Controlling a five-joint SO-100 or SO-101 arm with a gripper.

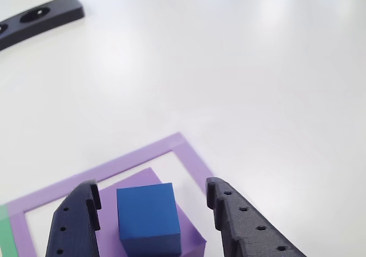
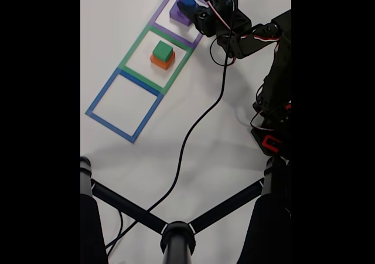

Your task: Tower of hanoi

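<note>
The small blue cube (image 1: 147,217) sits on top of the purple block (image 1: 191,237), inside the purple tape outline (image 1: 171,145). My gripper (image 1: 151,187) is open, with one black finger on each side of the cube and a gap on both sides. In the fixed view the gripper (image 2: 191,6) hovers at the blue cube (image 2: 187,4) on the purple block (image 2: 177,16). A green block (image 2: 163,50) rests on the salmon-orange block (image 2: 162,62) in the green outline (image 2: 133,51).
A black bar with round holes (image 1: 43,16) lies at the far left of the white table. An empty blue tape outline (image 2: 96,102) follows the green one. A black cable (image 2: 193,129) trails from the arm, and black stand legs (image 2: 129,208) cross the foreground.
</note>
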